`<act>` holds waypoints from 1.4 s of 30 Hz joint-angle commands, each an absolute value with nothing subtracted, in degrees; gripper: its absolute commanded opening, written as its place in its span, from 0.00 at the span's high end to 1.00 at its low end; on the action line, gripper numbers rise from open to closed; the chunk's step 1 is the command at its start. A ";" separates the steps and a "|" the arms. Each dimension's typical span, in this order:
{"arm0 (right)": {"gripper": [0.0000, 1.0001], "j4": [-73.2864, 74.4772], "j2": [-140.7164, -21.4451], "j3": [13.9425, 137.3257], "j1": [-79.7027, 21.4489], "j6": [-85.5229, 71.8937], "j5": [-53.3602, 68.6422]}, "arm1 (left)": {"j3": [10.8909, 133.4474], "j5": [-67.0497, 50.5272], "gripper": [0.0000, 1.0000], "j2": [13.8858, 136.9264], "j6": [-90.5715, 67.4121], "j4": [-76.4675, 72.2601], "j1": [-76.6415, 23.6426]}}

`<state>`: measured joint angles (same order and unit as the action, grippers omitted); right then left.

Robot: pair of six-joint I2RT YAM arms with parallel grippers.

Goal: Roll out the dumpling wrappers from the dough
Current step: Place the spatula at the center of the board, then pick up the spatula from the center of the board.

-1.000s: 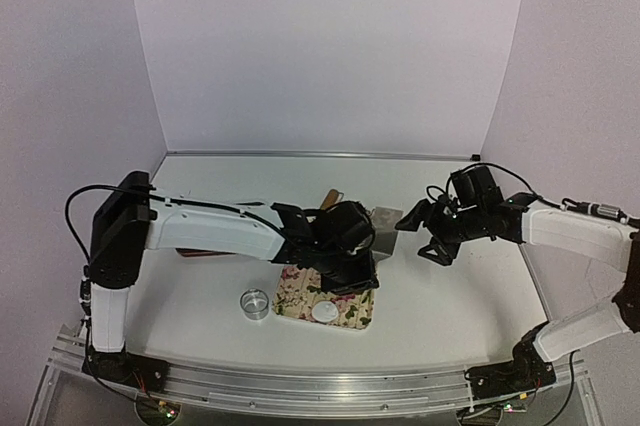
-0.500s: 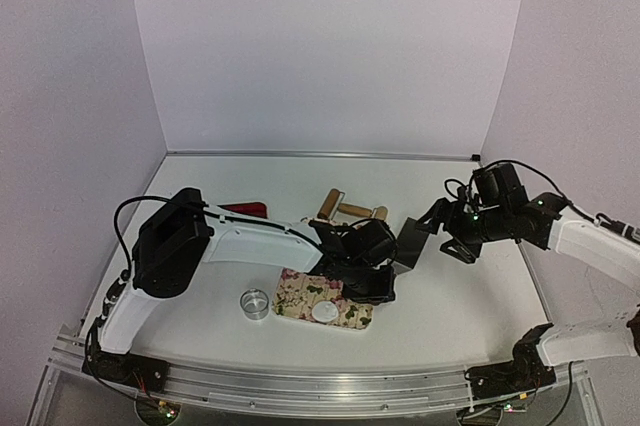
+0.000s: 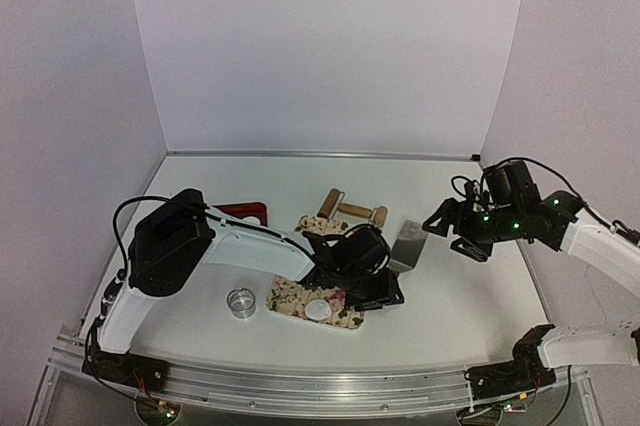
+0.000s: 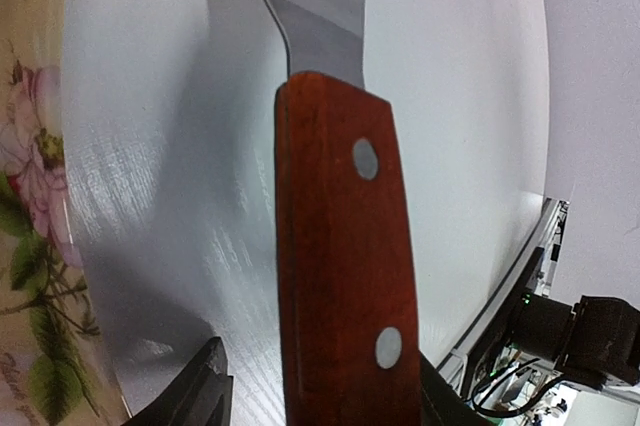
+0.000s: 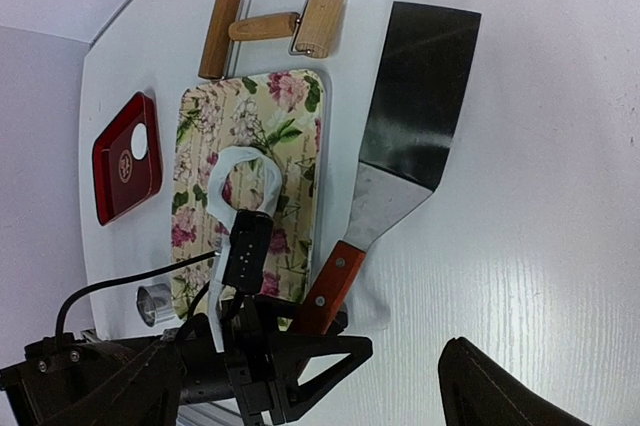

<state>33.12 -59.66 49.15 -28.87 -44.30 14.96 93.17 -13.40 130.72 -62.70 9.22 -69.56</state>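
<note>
– White tabletop [image 3: 450, 306], pale lilac walls, overhead view: how far along is the job?

– Partway, by the look of it. One round wrapper [image 3: 318, 309] lies on the near end of the flowered board [image 3: 285, 298], low in the centre of the frame. The dough [image 5: 216, 201] lies flattened on the same board with one round hole cut in it, so only a thin ring of the sheet is left. A white spot on the red tray [image 5: 110, 161] may be a second wrapper, but it is too small to call.

– And the arms?

– The left gripper [image 3: 385, 291] straddles the spatula's [image 3: 408, 243] wooden handle. Its fingers hold it, and the spatula is raised off the table. The right gripper [image 3: 450, 236], at centre right, is spread wide and holds nothing.

– Any room to work?

– Plenty at lower right, between the spatula and the right arm. It is tighter elsewhere. The rolling pin [image 3: 352, 209] sits just beyond the board's far end, and the spatula runs close along the board's right side. The ring cutter [image 3: 240, 302] stands just left of the board, near the table's front edge. The left arm lies across the board, hiding the dough from above
</note>
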 commanded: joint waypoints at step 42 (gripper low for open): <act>0.15 35.86 -58.18 54.31 -28.42 -40.48 15.51 | 87.37 1.75 0.85 117.28 -84.55 9.41 -67.73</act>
<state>35.73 -58.59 51.85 -28.62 -41.65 15.79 85.95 0.43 117.73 -83.61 8.97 -68.18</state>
